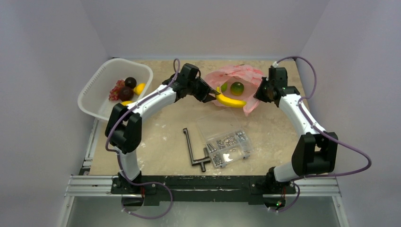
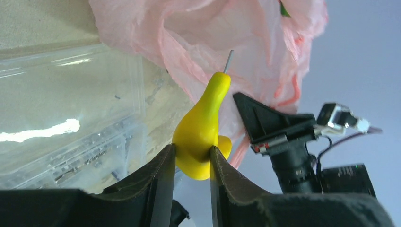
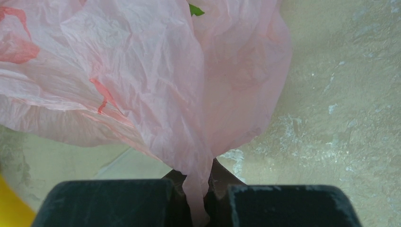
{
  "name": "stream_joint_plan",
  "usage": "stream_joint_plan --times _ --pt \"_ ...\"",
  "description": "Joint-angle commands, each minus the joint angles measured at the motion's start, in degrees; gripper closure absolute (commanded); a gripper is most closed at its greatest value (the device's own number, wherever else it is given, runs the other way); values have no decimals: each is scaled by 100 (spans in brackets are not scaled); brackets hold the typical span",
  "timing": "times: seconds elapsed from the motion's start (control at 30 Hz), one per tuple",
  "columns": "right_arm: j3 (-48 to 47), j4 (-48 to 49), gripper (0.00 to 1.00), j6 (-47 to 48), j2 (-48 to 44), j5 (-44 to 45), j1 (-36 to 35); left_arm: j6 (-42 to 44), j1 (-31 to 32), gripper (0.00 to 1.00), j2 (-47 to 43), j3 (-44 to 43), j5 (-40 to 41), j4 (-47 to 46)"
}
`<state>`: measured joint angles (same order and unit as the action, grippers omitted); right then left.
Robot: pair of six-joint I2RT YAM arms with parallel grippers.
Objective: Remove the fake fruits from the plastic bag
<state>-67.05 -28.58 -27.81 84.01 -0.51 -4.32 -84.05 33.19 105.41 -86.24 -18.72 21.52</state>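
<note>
Fake fruits [image 1: 125, 90] are partly sorted: a few sit in the white basket [image 1: 92, 90], way left of the plastic bag [image 1: 246, 74]. Left pincer [image 2: 191, 152] clamps the banana [image 2: 203, 127] at the bag's mouth, right pincer [image 3: 198, 177] pinches the bag's film. Two limes [image 1: 237, 88] left inside, I reckon.

Bare table [image 1: 161, 130] runs between bag [image 1: 239, 72] and basket [image 1: 97, 90]; the clear box [image 1: 231, 142] and black tool [image 1: 198, 161] crowd the near middle.

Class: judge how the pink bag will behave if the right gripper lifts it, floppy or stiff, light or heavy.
Probably floppy: the bag crumples and drapes from the right gripper. Likely light, being thin and translucent. The limes in it may roll out.
</note>
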Motion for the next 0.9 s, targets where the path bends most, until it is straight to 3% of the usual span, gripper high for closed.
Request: stream_joint_plan --times 0.0,0.17,0.33,0.63,0.87 --pt "-131 81 100 -12 -40 98 31 715 -130 100 -751 -13 -715 482" --pt "-244 -113 100 27 63 -142 32 2144 -362 100 -1637 139 -426 1630" --pt "-243 -392 100 172 80 -450 36 3342 -725 100 -2483 159 730 2540" --pt "-240 -1012 100 247 -279 -885 -19 3941 -2167 100 -3014 142 2993 2266" --pt "-510 -1621 100 576 -290 -910 -28 4249 -3381 100 -2157 -460 3038 1960"
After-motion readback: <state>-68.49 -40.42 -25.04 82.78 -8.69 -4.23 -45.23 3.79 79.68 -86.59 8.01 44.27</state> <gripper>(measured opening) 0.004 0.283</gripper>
